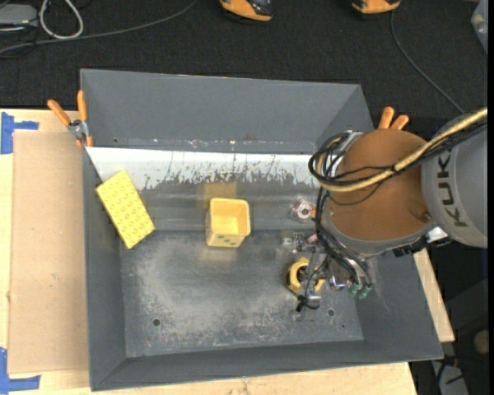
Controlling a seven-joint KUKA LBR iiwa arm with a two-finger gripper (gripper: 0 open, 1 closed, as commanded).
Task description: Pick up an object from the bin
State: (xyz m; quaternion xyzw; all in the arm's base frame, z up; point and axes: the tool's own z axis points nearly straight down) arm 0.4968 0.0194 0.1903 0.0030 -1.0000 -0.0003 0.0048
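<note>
yellow-black piece lies on the bin floor at the right, partly hidden beneath the gripper, which hangs low over it. whether the gripper is parted or closed i cannot tell. a yellow box and a flat yellow block lie well apart to the left.

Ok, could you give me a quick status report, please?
Jaws low at right end of bin, beside small yellow-and-black piece. Clear to the left: yellow cup, yellow studded block.
</note>
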